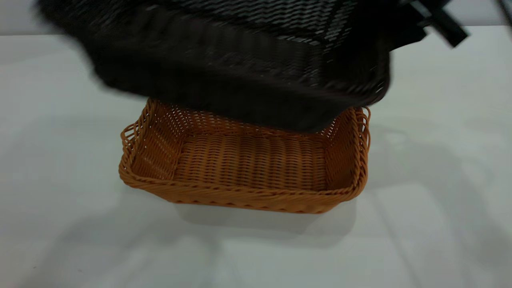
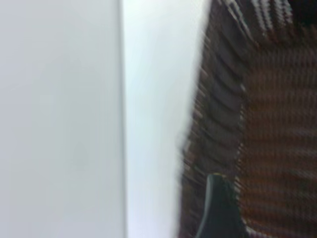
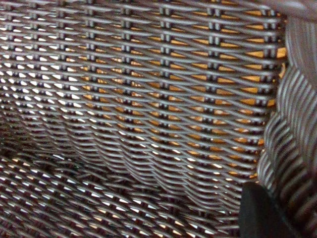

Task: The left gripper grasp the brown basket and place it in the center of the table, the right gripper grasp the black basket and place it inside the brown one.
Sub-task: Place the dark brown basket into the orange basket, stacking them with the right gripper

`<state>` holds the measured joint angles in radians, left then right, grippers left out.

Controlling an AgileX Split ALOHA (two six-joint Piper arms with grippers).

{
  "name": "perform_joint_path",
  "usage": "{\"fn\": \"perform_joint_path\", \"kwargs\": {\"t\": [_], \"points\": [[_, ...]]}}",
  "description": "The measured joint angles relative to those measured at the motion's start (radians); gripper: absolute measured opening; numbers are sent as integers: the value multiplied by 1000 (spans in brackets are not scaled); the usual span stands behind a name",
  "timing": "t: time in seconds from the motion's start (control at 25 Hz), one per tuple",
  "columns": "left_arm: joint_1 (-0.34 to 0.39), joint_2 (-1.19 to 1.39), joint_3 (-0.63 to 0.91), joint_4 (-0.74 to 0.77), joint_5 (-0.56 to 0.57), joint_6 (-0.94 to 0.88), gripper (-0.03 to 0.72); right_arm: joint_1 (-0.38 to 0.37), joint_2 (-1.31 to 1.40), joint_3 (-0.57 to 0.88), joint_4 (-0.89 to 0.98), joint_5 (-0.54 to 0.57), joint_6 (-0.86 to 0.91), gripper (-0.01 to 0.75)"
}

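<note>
Wickerwork fills most of the exterior view: the black basket (image 1: 240, 72) hangs in the air, tilted, above the far side of the brown basket (image 1: 248, 168) and hides that basket's far rim. From this view it is not possible to tell whether the two baskets touch; the black one's lowest edge appears over the brown one's far wall. The brown basket sits upright on the white table (image 1: 440, 200), roughly at its middle, with its woven floor bare and an open loop handle at each short end.

At the upper right of the exterior view a dark part of the right gripper (image 1: 440, 22) meets the black basket's raised corner. In the right wrist view the black weave (image 3: 138, 119) fills almost everything, orange from the brown basket showing through the gaps, and one dark finger (image 3: 262, 213) lies against the basket's wall, so the right gripper is clenched on the black basket.

The left wrist view shows the black basket's side (image 2: 247, 119) close by, the white table beside it, and one dark fingertip (image 2: 218, 208) in front of the weave. Whether the left gripper is released or closed cannot be told.
</note>
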<state>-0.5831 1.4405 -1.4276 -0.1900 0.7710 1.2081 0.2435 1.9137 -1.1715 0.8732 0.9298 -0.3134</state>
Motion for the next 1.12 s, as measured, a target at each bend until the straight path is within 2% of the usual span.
{"fn": "perform_joint_path", "kwargs": {"t": [0.12,0.2,0.6,0.96,1.12], "points": [[0,-52,0,0,4,-6,444,63,0,0,-55,-62,53,91],[0,-67,0,1,8,-25,444,77,0,0,-100,-89,80,91],[0,-69,1,5,19,-117,444,77,111,0,-147,-109,106,91],[0,-69,1,5,21,-118,444,76,164,0,-182,-194,102,91],[0,-69,1,5,21,-118,444,47,166,-1,-233,-229,102,91]]}}
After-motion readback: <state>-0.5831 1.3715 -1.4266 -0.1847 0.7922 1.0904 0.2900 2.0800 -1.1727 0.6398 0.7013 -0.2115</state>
